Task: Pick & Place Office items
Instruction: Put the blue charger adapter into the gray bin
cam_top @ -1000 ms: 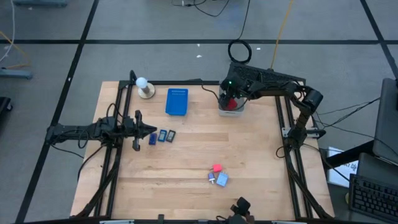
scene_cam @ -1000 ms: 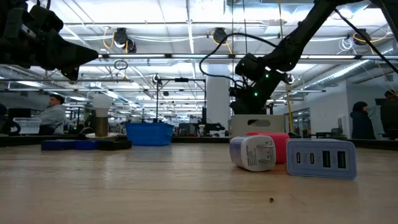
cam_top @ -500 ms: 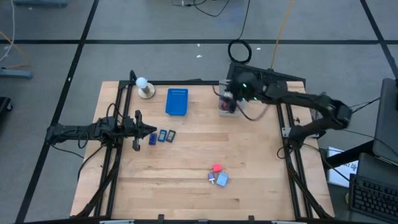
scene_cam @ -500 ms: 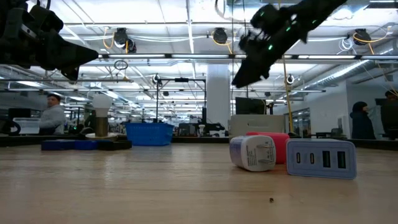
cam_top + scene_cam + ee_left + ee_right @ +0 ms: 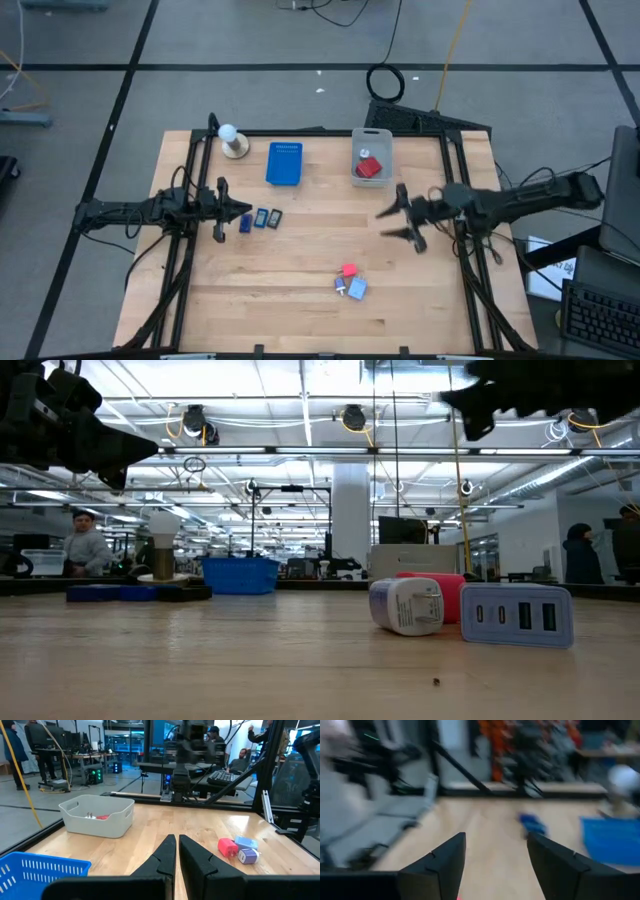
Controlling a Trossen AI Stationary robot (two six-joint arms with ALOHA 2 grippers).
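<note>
In the high view my right gripper (image 5: 383,224) hangs open above the table's right middle, fingers pointing left, between the grey bin (image 5: 371,150) and a cluster of pieces. The bin holds a red piece (image 5: 369,167). The cluster is a red block (image 5: 349,270), a white piece (image 5: 342,288) and a light-blue piece (image 5: 358,289); in the low view these show as the red block (image 5: 440,590), white piece (image 5: 405,605) and light-blue piece (image 5: 515,615) lying on the wood. My left gripper (image 5: 247,212) waits, shut, beside three small dark-blue and grey rectangles (image 5: 261,218).
A flat blue tray (image 5: 284,163) and a white ball on a round base (image 5: 232,141) stand near the far edge, left of the bin. Bare wood lies between the rectangles and the cluster. People show in the room beyond the table.
My right gripper has risen from the grey bin at the far edge and swung toward the near edge and the right, and now hangs over the table's right middle. A red piece lies in the bin. The left arm has kept still.
</note>
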